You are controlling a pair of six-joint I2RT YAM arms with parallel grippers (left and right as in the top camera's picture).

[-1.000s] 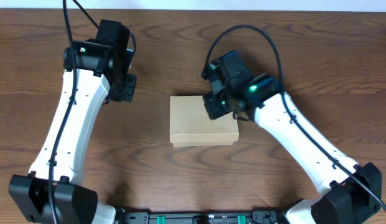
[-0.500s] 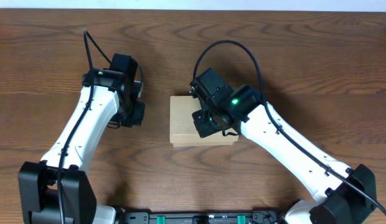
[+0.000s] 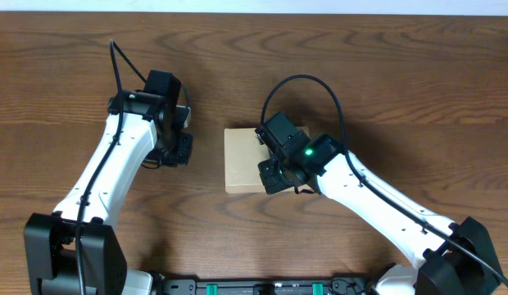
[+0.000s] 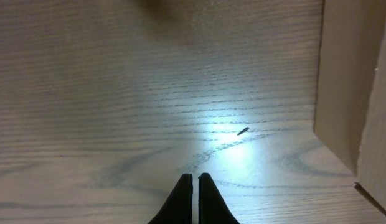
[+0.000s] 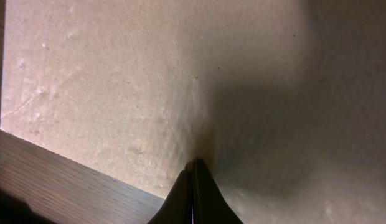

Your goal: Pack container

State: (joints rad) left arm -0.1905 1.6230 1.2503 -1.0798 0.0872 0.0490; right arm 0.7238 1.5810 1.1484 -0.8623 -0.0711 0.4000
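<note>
The container (image 3: 244,160) is a tan cardboard box lying mid-table with its flap lid down. My right gripper (image 3: 274,174) is shut and empty, its tips resting on the lid near the box's front edge; the right wrist view shows the shut tips (image 5: 194,165) against the tan lid (image 5: 131,81). My left gripper (image 3: 179,150) is shut and empty, just left of the box and apart from it. In the left wrist view the shut fingers (image 4: 194,179) hover over bare wood, with the box's side wall (image 4: 345,81) at the right. No pens are in view.
The dark wooden table (image 3: 385,74) surrounds the box. A black rail (image 3: 254,287) runs along the table's front edge between the arm bases.
My right gripper came down from above the box to the lid, moving toward its front edge. My left gripper came down from the back left to beside the box, then stayed.
</note>
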